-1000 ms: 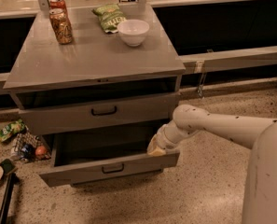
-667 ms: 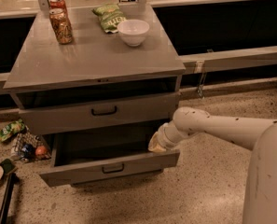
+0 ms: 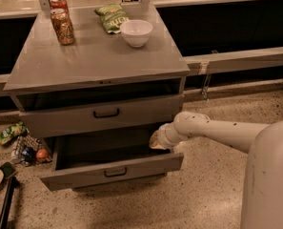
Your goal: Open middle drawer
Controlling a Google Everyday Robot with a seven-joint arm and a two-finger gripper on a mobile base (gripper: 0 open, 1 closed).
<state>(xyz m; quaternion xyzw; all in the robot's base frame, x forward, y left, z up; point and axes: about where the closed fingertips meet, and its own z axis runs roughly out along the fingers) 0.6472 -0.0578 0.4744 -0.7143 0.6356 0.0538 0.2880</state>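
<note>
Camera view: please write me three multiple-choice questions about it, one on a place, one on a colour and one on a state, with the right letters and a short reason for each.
1. Where is the gripper?
A. Resting on the floor
B. At the right edge of the middle drawer, by its inside
C. Beside the cans

2. What colour is the bowl on the cabinet top?
A. Red
B. Black
C. White

3. In what state is the middle drawer?
A. Pulled out, its inside in view
B. Fully shut
C. Taken out and lying on the floor

Answers:
1 B, the arm reaches in from the right and ends at the drawer's right side.
2 C, the bowl is plainly white against the grey top.
3 A, its front stands well forward of the drawer above and the grey inside shows.
</note>
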